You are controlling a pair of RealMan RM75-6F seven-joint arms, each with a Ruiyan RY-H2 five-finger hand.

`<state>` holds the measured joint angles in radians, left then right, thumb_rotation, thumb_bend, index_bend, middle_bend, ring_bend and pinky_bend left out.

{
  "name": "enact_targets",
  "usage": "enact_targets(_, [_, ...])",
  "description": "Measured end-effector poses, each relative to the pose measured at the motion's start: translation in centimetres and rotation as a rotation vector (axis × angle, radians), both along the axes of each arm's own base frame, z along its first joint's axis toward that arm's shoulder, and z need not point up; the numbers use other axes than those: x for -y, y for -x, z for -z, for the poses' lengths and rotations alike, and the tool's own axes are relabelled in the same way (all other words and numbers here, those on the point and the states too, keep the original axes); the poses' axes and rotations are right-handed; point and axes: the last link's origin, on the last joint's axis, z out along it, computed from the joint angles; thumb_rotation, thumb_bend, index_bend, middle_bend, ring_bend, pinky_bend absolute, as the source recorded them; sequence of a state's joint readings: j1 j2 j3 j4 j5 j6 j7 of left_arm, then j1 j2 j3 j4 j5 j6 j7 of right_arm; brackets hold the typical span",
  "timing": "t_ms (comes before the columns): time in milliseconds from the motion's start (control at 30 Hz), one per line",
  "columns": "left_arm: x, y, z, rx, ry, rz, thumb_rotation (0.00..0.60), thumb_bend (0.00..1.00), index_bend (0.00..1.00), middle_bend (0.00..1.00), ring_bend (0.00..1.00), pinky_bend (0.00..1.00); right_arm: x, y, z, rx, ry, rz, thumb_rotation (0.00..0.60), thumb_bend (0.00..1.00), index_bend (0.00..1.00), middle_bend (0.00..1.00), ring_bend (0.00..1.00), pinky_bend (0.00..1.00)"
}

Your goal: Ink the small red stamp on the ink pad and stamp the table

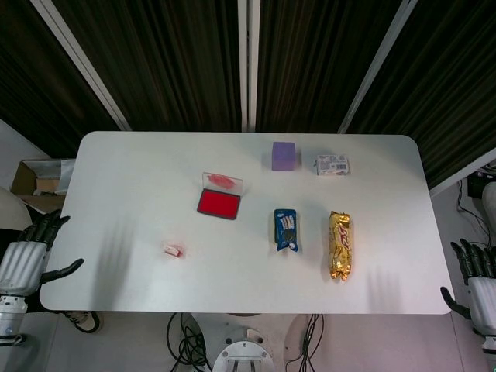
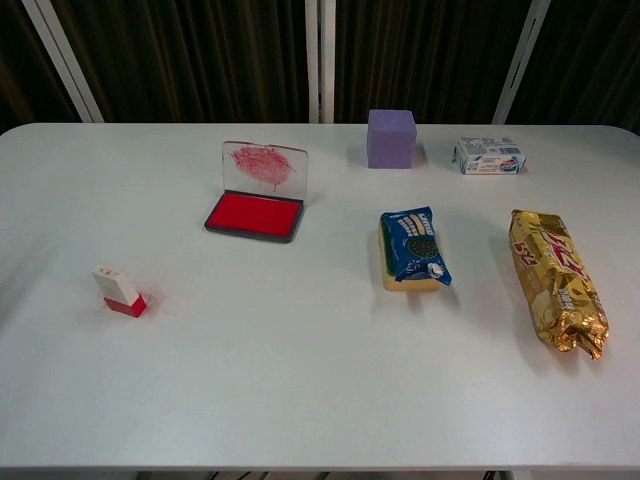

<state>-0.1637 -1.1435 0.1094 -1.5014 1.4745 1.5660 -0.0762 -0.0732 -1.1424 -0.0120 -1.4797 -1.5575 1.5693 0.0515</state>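
My left hand (image 1: pixel 22 260) hangs off the bench's left edge in the head view, fingers spread, holding nothing; its arm is cut off by the frame's left edge. My right hand (image 1: pixel 479 285) sits past the bench's right edge, low corner of the head view, fingers apart and pointing up, empty, lower part cropped. Chest view shows neither hand.

Small red stamp (image 2: pixel 119 291) stands alone on the bench (image 2: pixel 300 400), front-left area, tilted a bit, white top and red base, nothing touching it. In the head view it's a tiny pink-white blob (image 1: pixel 173 249), detail unreadable. Faint reddish smudge on the bench just right of the stamp base in the chest view; too faint to say if it's a print.

Ink pad (image 2: pixel 255 215) is open, well apart from the stamp, further back and to the right, red pad facing up, clear lid (image 2: pixel 265 166) upright behind it with red smears on it.

Purple cube (image 2: pixel 391 138) at the back, centre. Small white-blue packet (image 2: pixel 488 155) to its right, label too small to read. Blue cookie pack (image 2: pixel 415 245) lies on a yellow sponge-like block, mostly hidden beneath, only its edges showing. Gold snack bag (image 2: pixel 556 281) lies lengthwise on the right, text not legible.

Dark curtains behind the bench. Cardboard box (image 1: pixel 40 177) partly visible past the left edge in the head view.
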Motion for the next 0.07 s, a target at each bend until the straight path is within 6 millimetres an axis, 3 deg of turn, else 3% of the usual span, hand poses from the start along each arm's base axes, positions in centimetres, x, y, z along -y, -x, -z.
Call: enact_targets(67, [0.55, 0.57, -0.55, -0.023, -0.013, -0.014, 0.0, 0.01, 0.12, 0.05, 0.08, 0.21, -0.1, 0.05, 0.09, -0.001, 0.001, -0.002, 0.6, 0.2, 0.0, 0.0, 0.0, 0.0])
